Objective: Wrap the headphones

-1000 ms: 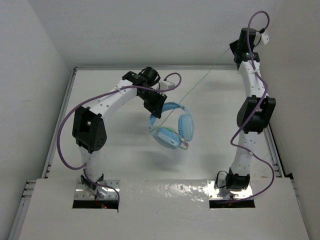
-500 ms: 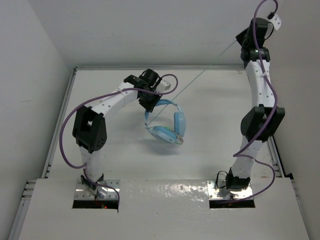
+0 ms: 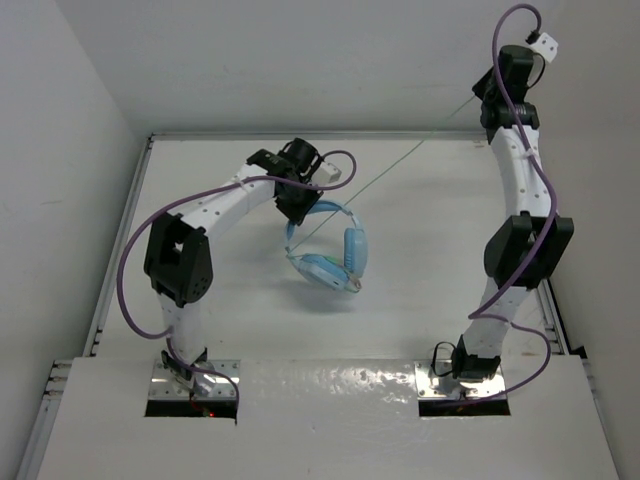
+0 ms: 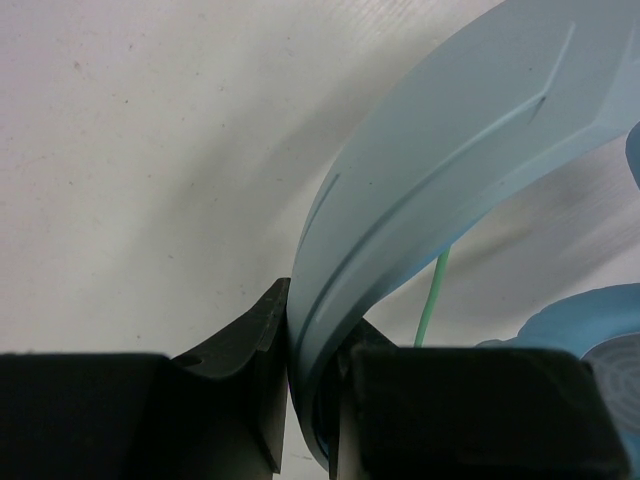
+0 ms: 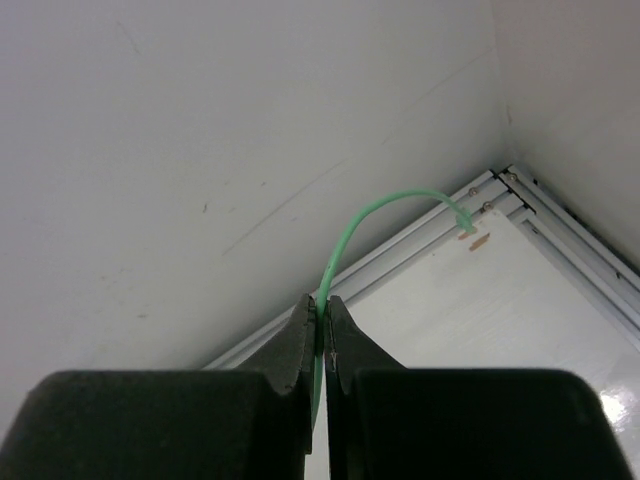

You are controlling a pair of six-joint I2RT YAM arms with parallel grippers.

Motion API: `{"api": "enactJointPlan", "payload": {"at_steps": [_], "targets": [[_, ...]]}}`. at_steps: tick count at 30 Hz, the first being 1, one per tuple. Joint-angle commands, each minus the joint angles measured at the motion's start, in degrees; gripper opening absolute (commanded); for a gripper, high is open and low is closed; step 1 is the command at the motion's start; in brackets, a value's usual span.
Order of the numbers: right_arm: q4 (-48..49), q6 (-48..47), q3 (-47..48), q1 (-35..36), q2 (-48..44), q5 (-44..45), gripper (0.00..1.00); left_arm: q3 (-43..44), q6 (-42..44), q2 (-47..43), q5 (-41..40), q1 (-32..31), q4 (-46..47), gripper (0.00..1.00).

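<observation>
White walls [image 3: 300,60] are seen closing in a white table [image 3: 230,310], which is edged by a pale metal rail [image 3: 110,290].

The headphones [image 3: 330,250] are held off the table near its middle. They hang from the left gripper [image 3: 298,208], whose jaws are pressed together on the light blue headband [image 3: 335,210]. In the left wrist view the headband [image 4: 450,150] is pinched edge-on between the two black fingers of the left gripper [image 4: 310,340] and sweeps up and away to the right of them. The two ear cups [image 3: 338,262] dangle below and to the right of that grip, and their shadow is cast on the table beneath. Part of one ear cup [image 4: 590,330] is seen just right of the fingers.

The thin pale green cable [image 3: 400,168] is drawn in a straight, taut line from the headphones, close by the left gripper, up and across to the right gripper [image 3: 484,92]. That gripper is raised high over the far right corner of the table. In the right wrist view its jaws are shut on the cable [image 5: 375,208] at the right gripper [image 5: 320,312]. Beyond the fingertips a short free length arcs up and to the right and ends in a small plug [image 5: 466,226]. The corner of the rail [image 5: 560,240] and the table are seen far below it.
</observation>
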Motion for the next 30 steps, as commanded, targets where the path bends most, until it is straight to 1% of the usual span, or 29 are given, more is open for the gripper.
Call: {"api": "enactJointPlan", "payload": {"at_steps": [1,6,8,11,12,14,20,27,30], "targets": [[5.2,-3.6,-1.3,-0.8,-4.6,2.5,0.00,2.4,0.7,-4.4,-1.0,0.1,-2.4,0.00],[5.0,-5.5,0.0,-0.8,-5.3,3.5,0.00,0.4,0.9,-4.4,-2.0,0.1,-2.0,0.00],[4.2,-6.6,0.4,-0.9,-5.3,5.7,0.00,0.7,0.7,-4.9,-1.8,0.1,-1.8,0.00],[3.9,-8.8,-1.3,-0.8,-5.6,6.6,0.00,3.5,1.0,-5.9,2.3,0.2,-2.4,0.00],[4.0,-9.5,-1.9,-0.8,-5.7,6.6,0.00,4.6,1.1,-6.0,5.2,0.2,-3.4,0.00],[4.0,-9.5,-3.4,-0.8,-5.8,5.9,0.00,7.3,0.8,-5.8,6.5,0.2,-4.0,0.00],[4.2,-10.5,-2.8,-0.8,-5.7,6.2,0.00,6.5,1.9,-5.6,4.8,0.0,-5.1,0.00],[4.6,-11.4,-1.1,-0.9,-5.7,7.3,0.00,-0.1,3.1,-5.7,-0.6,0.1,-3.8,0.00],[4.7,-11.2,-0.7,-0.9,-6.1,6.8,0.00,-1.3,2.5,-5.7,-3.1,0.0,-2.9,0.00]]}}
